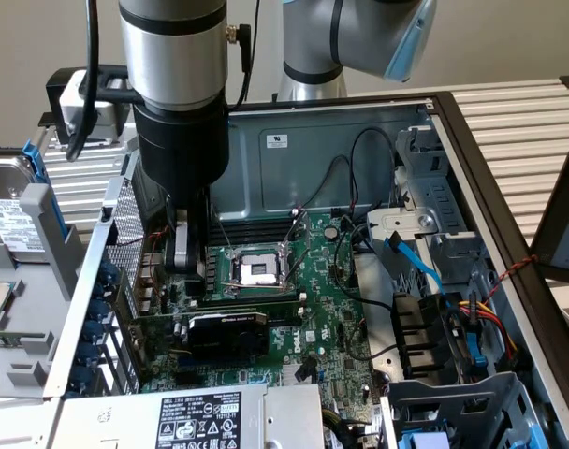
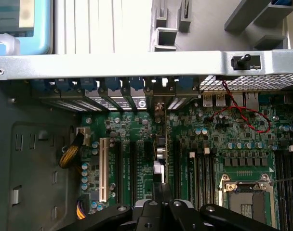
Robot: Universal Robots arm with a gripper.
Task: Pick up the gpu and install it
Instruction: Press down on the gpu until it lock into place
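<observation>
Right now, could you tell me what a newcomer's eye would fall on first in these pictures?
First, the big silver-and-black robot arm reaching down into the open computer case, over the large green motherboard. Next, the small green circuit card with a black heatsink standing on edge on that board, at the exterior view's lower left. The square silver processor socket sits just behind it.

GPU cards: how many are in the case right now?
1. The gpu stands on edge across the motherboard, on the near side of the CPU socket in the exterior view. The arm may hide others.
</observation>
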